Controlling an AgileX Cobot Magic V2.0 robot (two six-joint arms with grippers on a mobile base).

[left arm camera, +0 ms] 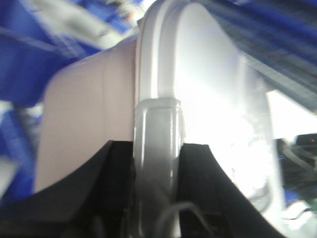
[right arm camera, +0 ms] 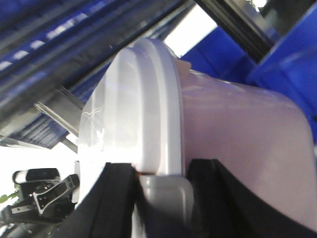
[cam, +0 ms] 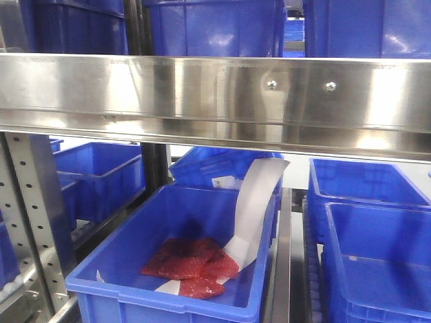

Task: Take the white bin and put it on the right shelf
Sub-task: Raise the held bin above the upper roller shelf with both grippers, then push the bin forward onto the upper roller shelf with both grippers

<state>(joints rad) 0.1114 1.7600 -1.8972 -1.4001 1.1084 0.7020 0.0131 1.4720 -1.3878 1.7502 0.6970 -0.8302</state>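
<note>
**At the rack: white bin gripped by both hands**

At the left wrist camera, I read the left hand point(left arm camera: 157, 158) as clenched on the white bin point(left arm camera: 84, 124). Its grey fingertip is pressed on the bin's rim. The right hand point(right arm camera: 163, 176) grips the bin's rim the same way. The bin hangs between both hands, with blurred blue crates behind.

On the front camera, the right shelf point(cam: 202, 94) shows a steel rail with two bolts point(cam: 271, 85). Below it, an open blue crate point(cam: 135, 296) holds red packets point(cam: 188, 259) and a white paper strip point(cam: 252, 202). I cannot tell where the bin stands relative to this shelf.
</note>
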